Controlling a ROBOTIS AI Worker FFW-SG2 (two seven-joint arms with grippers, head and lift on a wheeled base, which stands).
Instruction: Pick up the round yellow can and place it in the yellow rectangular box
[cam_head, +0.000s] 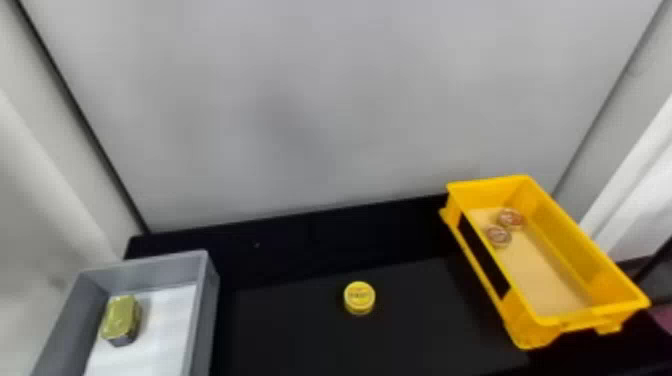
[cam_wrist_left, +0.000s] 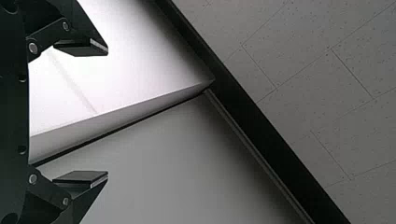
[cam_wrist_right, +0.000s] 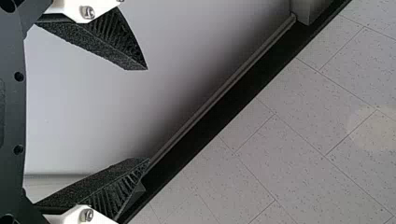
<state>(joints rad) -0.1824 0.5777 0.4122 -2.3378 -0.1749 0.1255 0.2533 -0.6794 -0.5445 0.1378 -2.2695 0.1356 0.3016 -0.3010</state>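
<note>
A round yellow can (cam_head: 359, 298) sits upright and apart from its neighbors on a black table (cam_head: 300, 340), between a gray bin (cam_head: 204, 310) on the robot's left and the yellow rectangular box (cam_head: 592, 245) on its right. Short and squat, the can shows a flat circular top with small dark print across its middle, inside a bright yellow rim; its curved side, yellow as well, shows below the top on the side nearer the robot. The left gripper (cam_wrist_left: 107, 112), seen from its own wrist, has its flat black fingers spread wide with nothing between them. The right gripper (cam_wrist_right: 146, 115), in its wrist view, is also parted and empty, its dark fingers ribbed. Inside the yellow box, two round reddish-topped tins (cam_head: 505, 228) lie near its far end; a rectangular can (cam_head: 121, 316), greenish-gold on top, rests in the gray bin.
</note>
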